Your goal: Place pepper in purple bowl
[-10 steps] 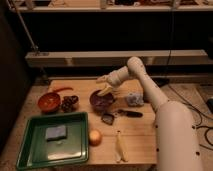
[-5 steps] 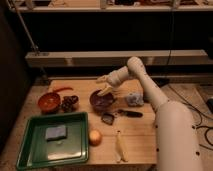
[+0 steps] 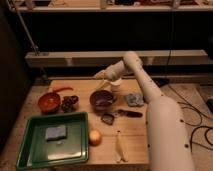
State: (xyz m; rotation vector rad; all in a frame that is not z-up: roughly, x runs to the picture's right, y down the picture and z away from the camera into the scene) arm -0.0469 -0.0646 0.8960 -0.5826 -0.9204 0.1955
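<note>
No text, label, brand, number or sign readable on the bench (image 3: 133, 134), its items, or the shelf (image 3: 70, 58) behind. Gripper (image 3: 101, 76) hangs over the purple bowl's (image 3: 102, 100) far rim; no marking legible there.

The claw (image 3: 102, 80) hangs just behind the purple bowl (image 3: 102, 99). The pepper (image 3: 62, 89) lies near the tabletop's (image 3: 135, 132) far left corner.

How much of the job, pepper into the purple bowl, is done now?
Done: nothing. The slim red-orange chili pepper lies on the table behind the orange-red bowl. In hand: the gripper hangs behind the dark purple bowl, away from the pepper. Left: reach it, grip, carry, drop it in.
</note>
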